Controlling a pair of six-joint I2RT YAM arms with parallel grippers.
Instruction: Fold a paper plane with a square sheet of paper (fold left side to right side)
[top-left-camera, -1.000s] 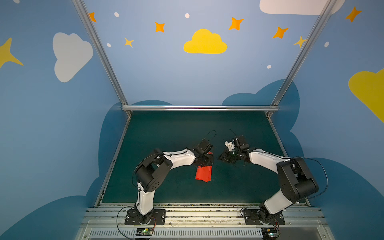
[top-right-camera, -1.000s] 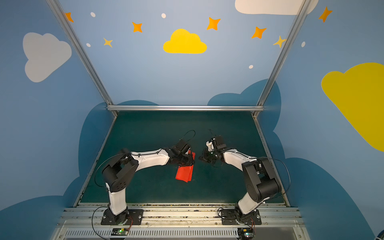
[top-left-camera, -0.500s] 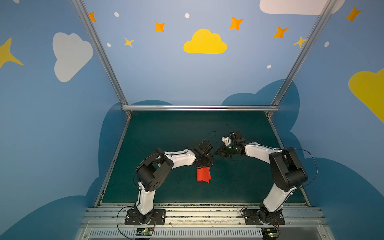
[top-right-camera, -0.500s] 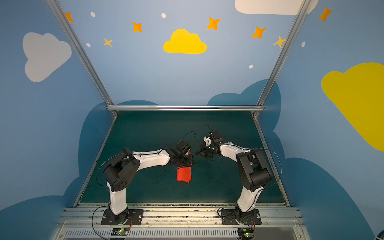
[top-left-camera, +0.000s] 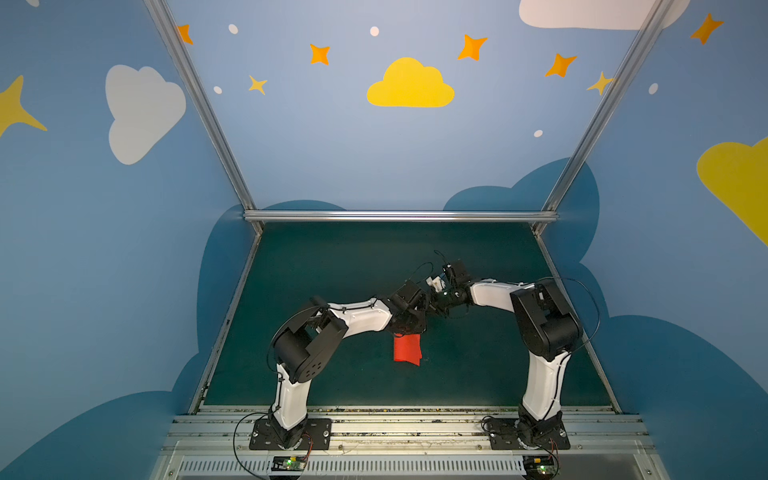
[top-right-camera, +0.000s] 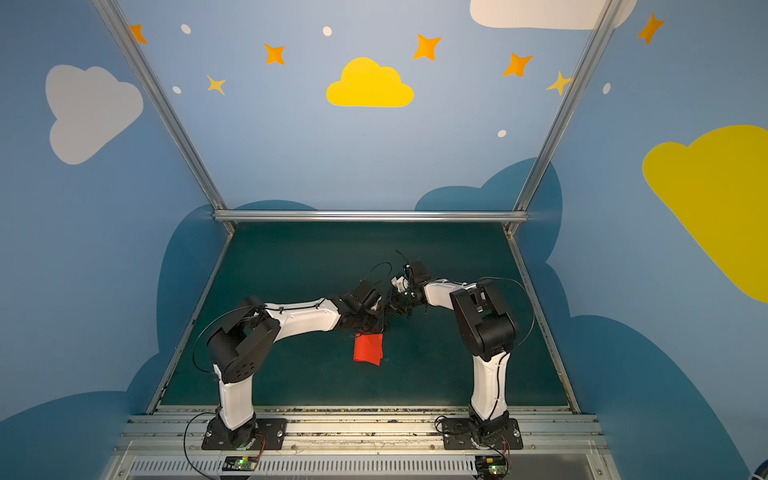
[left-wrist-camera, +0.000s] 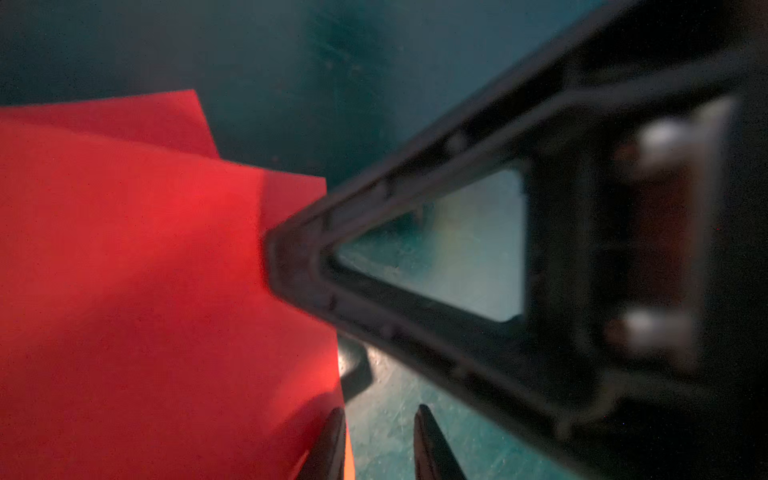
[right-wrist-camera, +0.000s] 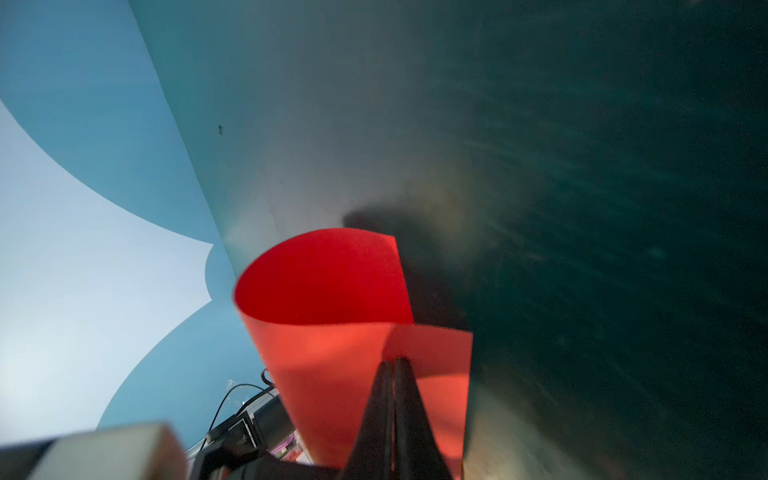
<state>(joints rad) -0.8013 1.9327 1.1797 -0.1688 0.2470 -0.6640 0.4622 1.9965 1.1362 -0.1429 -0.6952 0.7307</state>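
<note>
The square sheet of paper is bright red and lies on the green mat, folded loosely over itself; the fold bulges in a curve in the right wrist view. No paper plane is in view. My left gripper is open by a narrow gap. One of its fingertips rests over the sheet's edge and the other is over bare mat. My right gripper is shut. Its tip touches the upper layer near the sheet's far edge. In both top views the two wrists meet above the sheet's far end.
The green mat is bounded by an aluminium bar at the back, blue painted walls at the sides and a metal rail with both arm bases at the front. Cables loop over the wrists.
My right arm has swung in towards the middle, bringing its shut gripper onto the sheet beside the left wrist. The sheet now lies squarer. The left gripper has stayed put.
</note>
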